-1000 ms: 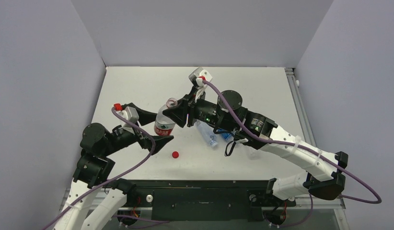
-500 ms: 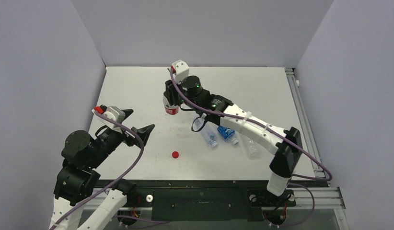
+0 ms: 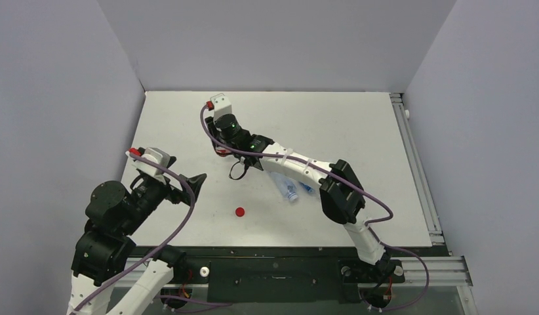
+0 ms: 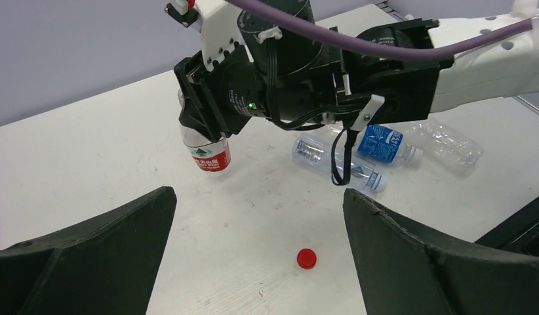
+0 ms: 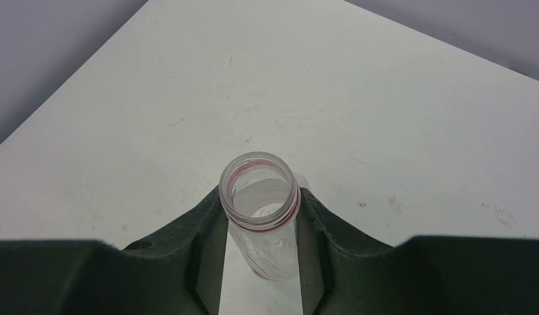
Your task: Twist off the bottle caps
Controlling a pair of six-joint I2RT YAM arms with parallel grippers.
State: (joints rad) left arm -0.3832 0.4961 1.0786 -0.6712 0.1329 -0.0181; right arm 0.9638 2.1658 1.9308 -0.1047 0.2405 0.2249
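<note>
A red cap [image 3: 240,212] lies loose on the white table, also in the left wrist view [image 4: 306,258]. My right gripper [image 5: 260,223] is shut on the neck of a clear bottle with a red label [image 4: 211,155]. Its mouth [image 5: 259,190] is open, with no cap on it. It is held upright over the far left of the table [image 3: 219,148]. My left gripper [image 4: 257,197] is open and empty, near the left edge [image 3: 187,170], with the red cap ahead of its jaws. Other caps are not clearly visible.
Three more bottles lie on their sides right of the middle: one with a pale-blue label [image 4: 334,161], one with a blue label [image 4: 383,144], one without a label [image 4: 450,140]. The right arm [image 3: 299,167] stretches across above them. Grey walls enclose the table [image 3: 332,118].
My right arm has carried the red-labelled bottle away from the left gripper towards the far left. My left gripper was already open and drew back to the left.
</note>
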